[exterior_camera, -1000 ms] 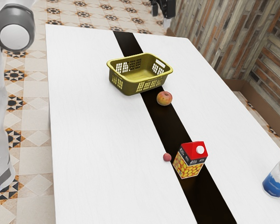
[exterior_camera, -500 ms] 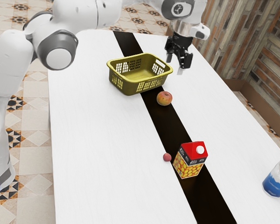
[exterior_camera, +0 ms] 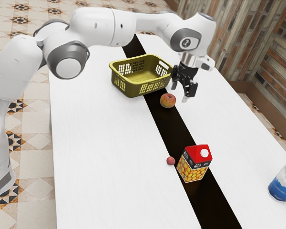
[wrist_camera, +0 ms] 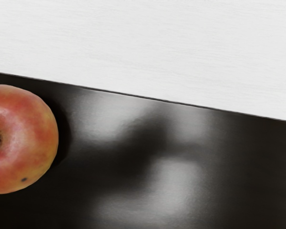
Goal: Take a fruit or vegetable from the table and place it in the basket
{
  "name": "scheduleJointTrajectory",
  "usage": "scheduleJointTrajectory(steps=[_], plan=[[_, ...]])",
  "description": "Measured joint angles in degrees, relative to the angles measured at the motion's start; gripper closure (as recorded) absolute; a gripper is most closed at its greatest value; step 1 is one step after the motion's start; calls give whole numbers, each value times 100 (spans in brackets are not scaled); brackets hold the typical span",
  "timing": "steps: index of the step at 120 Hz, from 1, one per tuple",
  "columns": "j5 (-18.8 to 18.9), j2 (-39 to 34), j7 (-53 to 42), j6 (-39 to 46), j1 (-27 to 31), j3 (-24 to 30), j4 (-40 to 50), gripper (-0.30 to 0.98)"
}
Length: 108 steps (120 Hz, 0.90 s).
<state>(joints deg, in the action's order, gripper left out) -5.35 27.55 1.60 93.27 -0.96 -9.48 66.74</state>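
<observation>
My gripper [exterior_camera: 179, 94] is open above the table, a little to the exterior view's right of the apple [exterior_camera: 168, 100], with nothing between its fingers. The red-yellow apple rests on the black stripe beside the basket; the wrist view has the apple [wrist_camera: 20, 139] too, partly cut off. An olive-green basket [exterior_camera: 138, 88] with lattice sides stands behind the apple, and its visible inside holds nothing. A small reddish fruit [exterior_camera: 170, 161] lies at the stripe's edge, near the juice carton.
A red and yellow juice carton [exterior_camera: 195, 163] stands upright on the black stripe [exterior_camera: 169, 130]. A blue and white bottle [exterior_camera: 282, 183] is near the table's edge at the exterior view's right.
From the far edge of the table, the arm has swung in over it. Since half a second ago my gripper has come lower and closer to the apple; the objects have stayed put.
</observation>
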Motion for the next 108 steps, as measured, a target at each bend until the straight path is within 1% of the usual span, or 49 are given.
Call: scheduleJointTrajectory(steps=[54,78,108], plan=[[-10,1,-9,275,410,-37,203,0],[-10,10,-11,430,439,-37,466,0],[-19,120,-12,673,478,-34,501,0]])
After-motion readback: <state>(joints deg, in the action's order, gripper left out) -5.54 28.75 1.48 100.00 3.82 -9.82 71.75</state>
